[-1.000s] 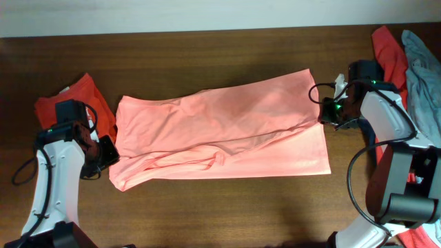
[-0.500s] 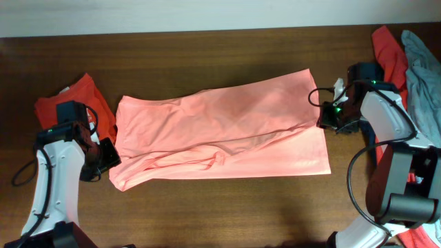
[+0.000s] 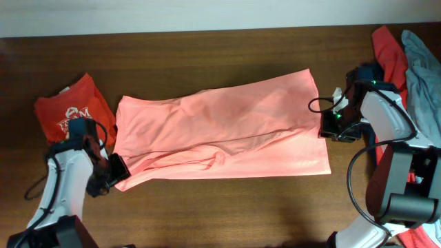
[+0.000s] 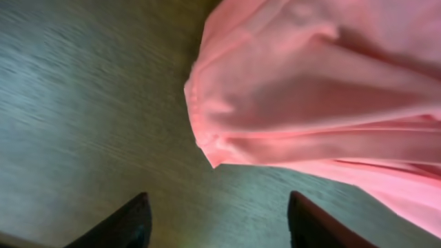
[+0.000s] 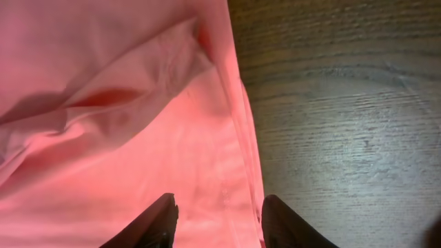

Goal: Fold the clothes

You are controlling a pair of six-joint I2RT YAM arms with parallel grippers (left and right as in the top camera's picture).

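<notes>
The clothes' salmon-pink shirt [image 3: 220,134] lies spread across the middle of the brown table [image 3: 207,55], with creases along its near half. My left gripper [image 3: 118,172] sits at the shirt's near left corner. In the left wrist view this gripper [image 4: 219,207] is open over bare wood, and the shirt's rounded corner [image 4: 227,131] lies just ahead, untouched. My right gripper [image 3: 324,125] is at the shirt's right edge. In the right wrist view it [image 5: 219,207] is open, its fingers astride the hem [image 5: 238,158], holding nothing.
A folded red shirt with white lettering [image 3: 72,114] lies at the left, close behind my left arm. At the far right a coral-red garment [image 3: 387,48] and a grey-blue one [image 3: 424,69] are heaped behind the right arm.
My left gripper has moved down at the shirt's left edge, opened wider and slid toward the table's front, uncovering the red shirt's lettering. My right gripper opened and shifted slightly nearer along the right hem.
</notes>
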